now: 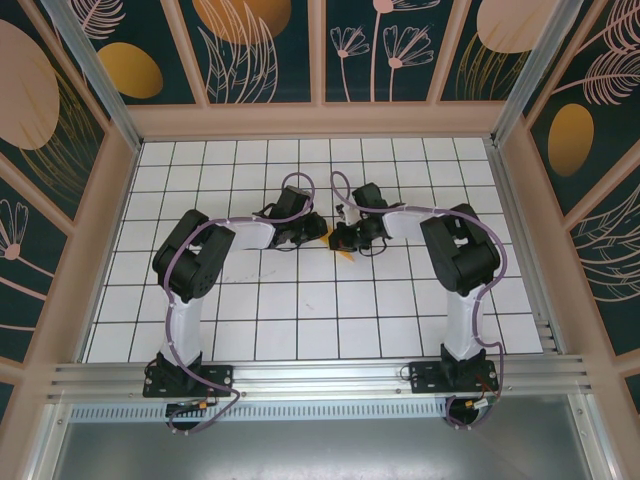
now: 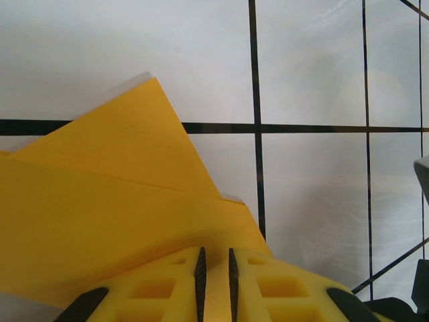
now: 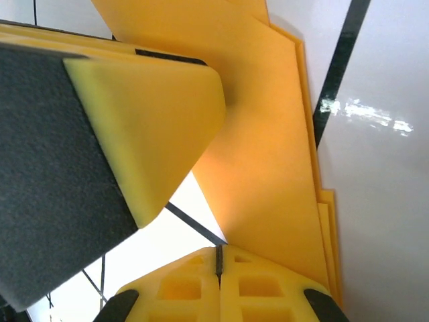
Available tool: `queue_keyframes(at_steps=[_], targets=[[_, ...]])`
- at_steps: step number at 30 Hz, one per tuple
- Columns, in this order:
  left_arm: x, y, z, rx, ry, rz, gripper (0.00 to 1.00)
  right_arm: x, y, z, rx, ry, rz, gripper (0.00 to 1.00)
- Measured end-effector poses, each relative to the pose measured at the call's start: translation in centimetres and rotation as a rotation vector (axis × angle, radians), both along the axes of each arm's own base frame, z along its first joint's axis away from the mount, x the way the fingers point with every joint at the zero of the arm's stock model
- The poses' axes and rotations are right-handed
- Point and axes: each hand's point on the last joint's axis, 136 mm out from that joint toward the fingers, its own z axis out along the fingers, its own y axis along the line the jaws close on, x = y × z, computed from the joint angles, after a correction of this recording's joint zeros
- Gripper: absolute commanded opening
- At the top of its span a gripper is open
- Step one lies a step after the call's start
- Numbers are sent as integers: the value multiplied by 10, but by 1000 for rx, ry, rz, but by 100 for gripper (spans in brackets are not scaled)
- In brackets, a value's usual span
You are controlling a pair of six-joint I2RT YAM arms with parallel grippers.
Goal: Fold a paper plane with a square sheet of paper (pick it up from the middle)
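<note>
Orange-yellow and folded into layers, the sheet of paper lies at the centre of the white gridded table, where both arms meet over it. The left gripper sits at the sheet's edge, its jaws a narrow slit apart with paper showing in the gap. The right gripper is closed tight, pads together, its tips at a corner of the sheet.
</note>
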Motion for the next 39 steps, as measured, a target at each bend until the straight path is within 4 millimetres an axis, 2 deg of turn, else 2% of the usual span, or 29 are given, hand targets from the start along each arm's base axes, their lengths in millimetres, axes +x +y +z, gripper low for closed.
queue_keyframes(at_steps=[4, 23, 35, 39], targets=[[0, 0, -1, 5, 3, 2, 19, -3, -4, 0, 31, -11, -2, 0], [1, -1, -2, 16, 18, -2, 18, -32, -55, -1, 51, 1, -87, 0], [1, -2, -1, 19, 20, -3, 18, -47, -70, 0, -6, 16, -114, 0], [1, -2, -1, 19, 20, -3, 18, -49, -71, 11, -12, -1, -114, 0]])
